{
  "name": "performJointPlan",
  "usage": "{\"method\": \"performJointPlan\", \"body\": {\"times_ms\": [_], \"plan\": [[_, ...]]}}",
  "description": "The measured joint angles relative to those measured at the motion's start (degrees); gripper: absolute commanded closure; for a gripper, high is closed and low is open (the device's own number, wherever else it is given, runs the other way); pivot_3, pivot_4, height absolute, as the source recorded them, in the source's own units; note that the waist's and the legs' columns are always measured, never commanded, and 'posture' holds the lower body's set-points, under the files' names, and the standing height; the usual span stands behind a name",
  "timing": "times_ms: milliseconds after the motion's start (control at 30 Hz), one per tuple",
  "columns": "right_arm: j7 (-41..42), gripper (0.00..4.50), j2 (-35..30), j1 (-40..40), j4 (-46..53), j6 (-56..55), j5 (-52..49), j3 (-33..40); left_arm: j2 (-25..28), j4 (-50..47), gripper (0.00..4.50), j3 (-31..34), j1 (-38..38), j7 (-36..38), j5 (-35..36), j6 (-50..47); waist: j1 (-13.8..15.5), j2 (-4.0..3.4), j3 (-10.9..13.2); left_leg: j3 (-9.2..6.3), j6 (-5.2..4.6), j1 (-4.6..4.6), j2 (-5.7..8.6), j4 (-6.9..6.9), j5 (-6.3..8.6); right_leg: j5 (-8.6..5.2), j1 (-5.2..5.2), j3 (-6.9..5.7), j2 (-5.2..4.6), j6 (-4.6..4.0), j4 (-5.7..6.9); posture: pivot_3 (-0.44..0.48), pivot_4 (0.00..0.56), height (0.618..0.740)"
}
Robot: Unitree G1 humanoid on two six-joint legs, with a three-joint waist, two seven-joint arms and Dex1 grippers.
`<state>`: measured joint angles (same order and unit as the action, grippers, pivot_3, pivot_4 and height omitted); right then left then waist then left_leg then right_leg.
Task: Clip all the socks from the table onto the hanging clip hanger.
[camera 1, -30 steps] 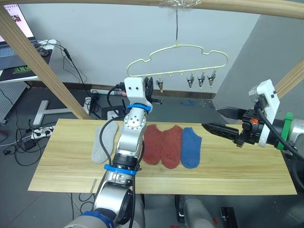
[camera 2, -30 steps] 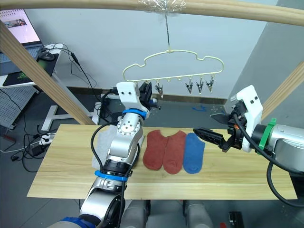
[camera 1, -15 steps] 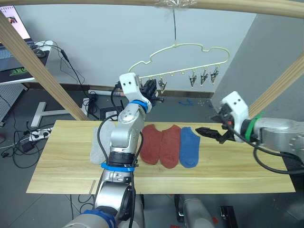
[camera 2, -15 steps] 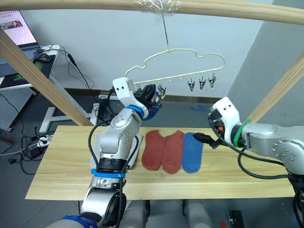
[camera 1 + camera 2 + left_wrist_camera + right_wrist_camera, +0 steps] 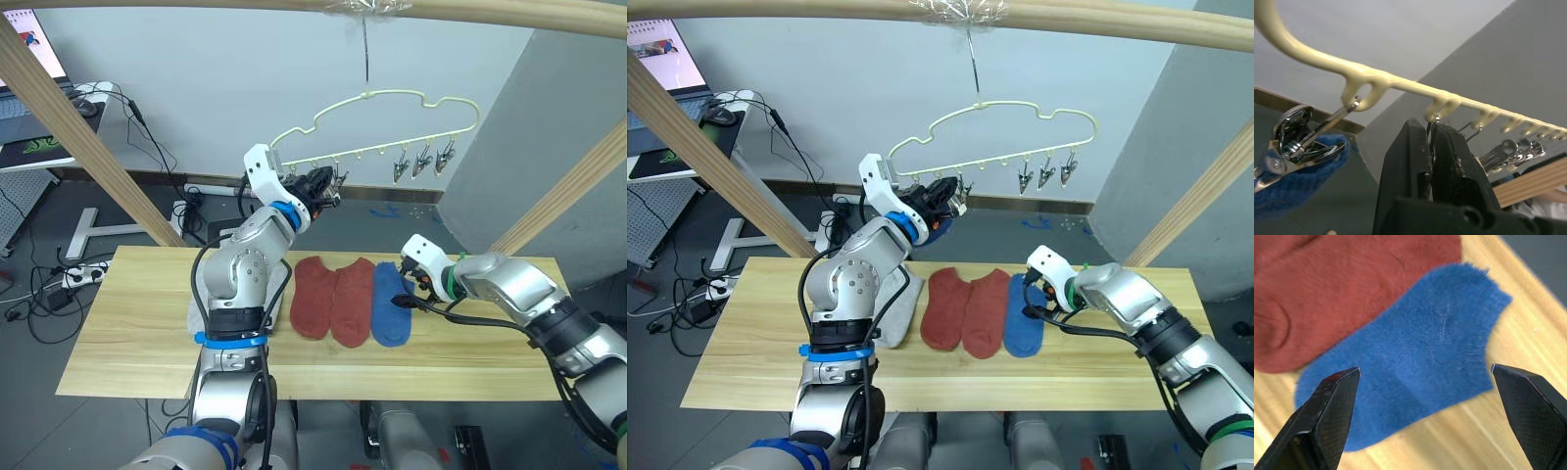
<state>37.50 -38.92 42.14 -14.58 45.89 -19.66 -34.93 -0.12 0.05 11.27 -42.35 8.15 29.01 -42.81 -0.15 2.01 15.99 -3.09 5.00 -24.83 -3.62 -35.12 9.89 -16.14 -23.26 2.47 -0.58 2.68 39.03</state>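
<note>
I've swung my right gripper (image 5: pixel 1425 416) down, fingers spread, over the blue knit sock (image 5: pixel 390 305) on the wooden counter (image 5: pixel 127 333); left gripper (image 5: pixel 1436 152) stays pinched on a clip of the pale yellow wire hanger (image 5: pixel 392 98).

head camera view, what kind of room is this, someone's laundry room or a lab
Most likely a robotics lab or test space, not a home laundry room: a desk with a laptop, loose cables and a power strip on the floor, and a clip hanger hung from a bare wooden pole.
</note>
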Motion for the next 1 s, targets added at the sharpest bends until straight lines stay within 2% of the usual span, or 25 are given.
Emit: {"method": "performJointPlan", "body": {"times_ms": [367, 700, 1000], "plan": [[5.53, 0.0, 8.38, 2.91, -13.72, -8.05, 12.13, 1.16, 0.94, -1.63, 4.42, -0.15, 0.07, -0.15, 0.15, -2.05, 0.2, -0.01, 0.01, 0.0, 0.01, 0.0, 0.02, 0.04, 0.0, 0.0, 0.0, -0.01, -0.03, 0.0, -0.01, 0.112, 0.256, 0.74], [9.5, 0.0, 8.39, 1.88, -11.25, -7.59, 20.62, 1.01, 1.28, -2.43, 4.42, -0.1, 0.11, -0.73, 0.16, -3.2, 0.36, -0.01, 0.01, -0.01, 0.01, 0.0, 0.02, 0.04, 0.0, 0.0, 0.0, -0.02, -0.04, 0.0, 0.0, 0.111, 0.252, 0.74], [9.55, 0.0, 8.7, -0.6, -8.15, -9.34, 25.54, 2.38, 1.55, -2.42, 4.42, -0.12, 0.09, -1.1, 0.16, -3.18, 0.36, -0.01, 0.01, -0.01, 0.02, 0.02, 0.02, 0.04, 0.0, 0.0, 0.01, -0.01, -0.04, 0.0, 0.0, 0.104, 0.249, 0.74]]}}
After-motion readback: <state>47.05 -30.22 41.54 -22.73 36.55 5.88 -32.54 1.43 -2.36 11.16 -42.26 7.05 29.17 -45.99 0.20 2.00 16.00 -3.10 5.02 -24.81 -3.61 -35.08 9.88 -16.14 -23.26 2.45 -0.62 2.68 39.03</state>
